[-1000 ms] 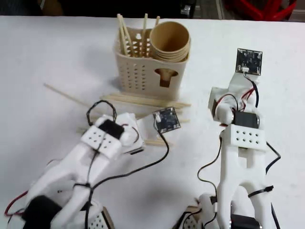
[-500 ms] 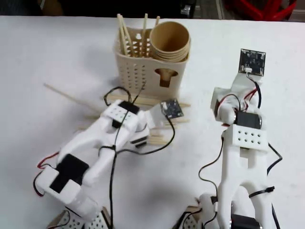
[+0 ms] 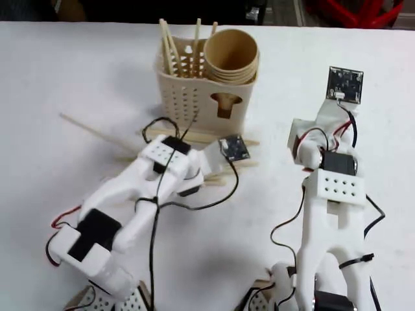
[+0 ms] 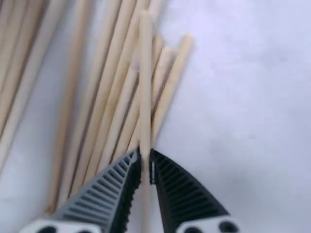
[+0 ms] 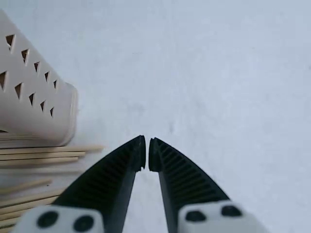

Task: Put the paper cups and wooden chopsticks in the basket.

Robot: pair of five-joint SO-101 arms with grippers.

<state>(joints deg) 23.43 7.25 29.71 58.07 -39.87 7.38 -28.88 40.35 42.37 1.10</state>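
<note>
Several chopsticks lie loose on the table just in front of the basket, which holds the stacked cups and a few upright sticks.

In the left wrist view, the left gripper is pinched tight on a single chopstick, apparently the top one of the pile. It should be lifted straight up so its neighbours don't drag, then tipped upright over the basket.

In the right wrist view, the right gripper is closed on nothing, above bare table near the basket's corner.

Likely a robotics lab: white table, loose cables and bare circuit boards on arms.
</note>
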